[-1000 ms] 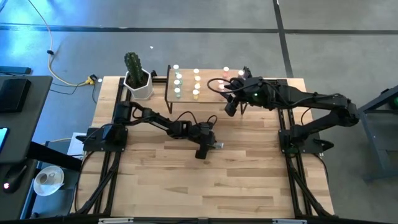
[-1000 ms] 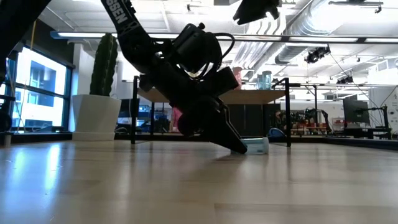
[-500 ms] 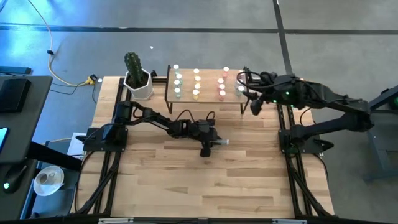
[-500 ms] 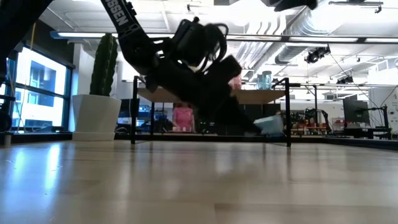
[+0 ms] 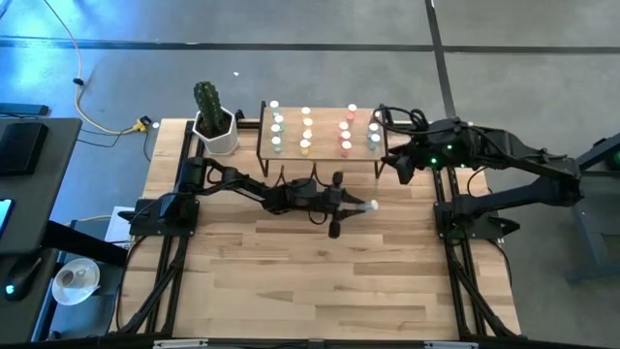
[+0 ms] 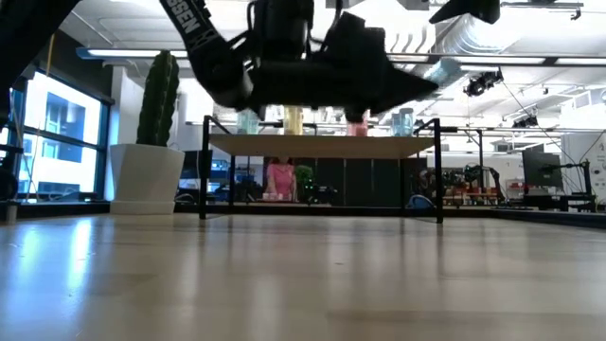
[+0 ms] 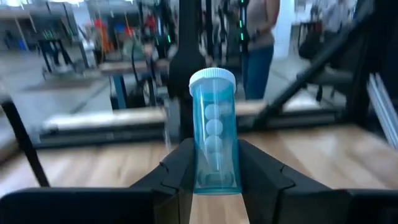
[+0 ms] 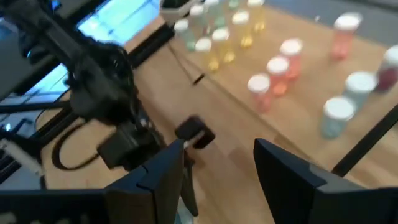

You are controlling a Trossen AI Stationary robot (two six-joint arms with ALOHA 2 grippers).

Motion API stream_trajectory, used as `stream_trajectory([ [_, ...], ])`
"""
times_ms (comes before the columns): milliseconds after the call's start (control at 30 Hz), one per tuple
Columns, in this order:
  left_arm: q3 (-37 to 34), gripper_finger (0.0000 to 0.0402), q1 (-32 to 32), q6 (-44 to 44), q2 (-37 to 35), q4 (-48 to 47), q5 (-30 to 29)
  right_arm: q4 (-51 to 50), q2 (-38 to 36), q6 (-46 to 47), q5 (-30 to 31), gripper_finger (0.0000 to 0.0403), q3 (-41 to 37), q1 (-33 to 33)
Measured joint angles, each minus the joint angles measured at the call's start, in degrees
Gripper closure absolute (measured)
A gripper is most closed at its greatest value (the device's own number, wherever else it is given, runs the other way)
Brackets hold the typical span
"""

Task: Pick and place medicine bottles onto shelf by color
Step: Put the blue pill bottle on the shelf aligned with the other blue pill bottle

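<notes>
The light-wood shelf [image 5: 320,136] stands at the table's far edge. On it stand rows of bottles: teal [image 5: 277,128], yellow [image 5: 306,128], pink-red [image 5: 346,134] and pale blue [image 5: 375,134]. My left gripper [image 5: 351,206] is at mid-table, in front of the shelf, shut on a pale blue bottle [image 7: 214,149] with a white cap [image 5: 371,206]. In the low view the bottle [image 6: 440,76] is above shelf-top height. My right gripper [image 5: 399,167] is open and empty beside the shelf's right end. Its wrist view shows the shelf's bottles [image 8: 280,68] beyond its fingers [image 8: 161,174]. My left gripper pinches the bottle's lower body [image 7: 214,173], near its base, between its two fingers [image 7: 180,168]. The capped end [image 7: 212,78] sticks out past the fingertips. The fingers lie level, pointing toward the table's right edge, along the bottle. The bottle is lifted clear of the table.
A cactus in a white pot [image 5: 215,124] stands at the far left, beside the shelf. Bare tabletop [image 5: 320,281] spreads over the near half. In the low view a person in pink [image 6: 281,178] stands in the room behind the shelf.
My left gripper has lifted the pale blue bottle off the table, tipped from pointing down to level, and gone up and toward the right edge. The bottle now points right, clear of the table. My right gripper has gone from the shelf's front toward its right end.
</notes>
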Motion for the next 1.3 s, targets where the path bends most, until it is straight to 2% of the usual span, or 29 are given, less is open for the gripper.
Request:
stream_trajectory([
  [267, 6.46, 0.0307, 0.02, 0.14, -0.06, 0.89, -0.98, -1.61, 3.96, 2.62, -5.28, 0.0215, 0.00, 0.02],
  [600, 7.49, 0.0307, 2.42, 1.54, -0.11, 1.66, -9.49, -5.70, 4.72, 3.38, -6.64, 0.0215, 0.00, 0.01],
  [733, 7.75, 0.0307, 3.22, 1.65, -0.13, 4.69, -9.63, -6.92, 4.91, 3.32, -6.10, 0.0215, 0.00, 0.00],
  [1133, 9.50, 0.0307, 3.40, 3.66, -0.13, 4.94, -8.33, -5.67, 4.94, 3.31, -4.58, 0.0216, 0.00, 0.02],
  [1300, 9.50, 0.0307, 3.40, 3.66, -0.13, 4.77, -8.37, -5.48, 4.94, 3.32, -4.69, 0.0245, 0.00, 0.02],
])
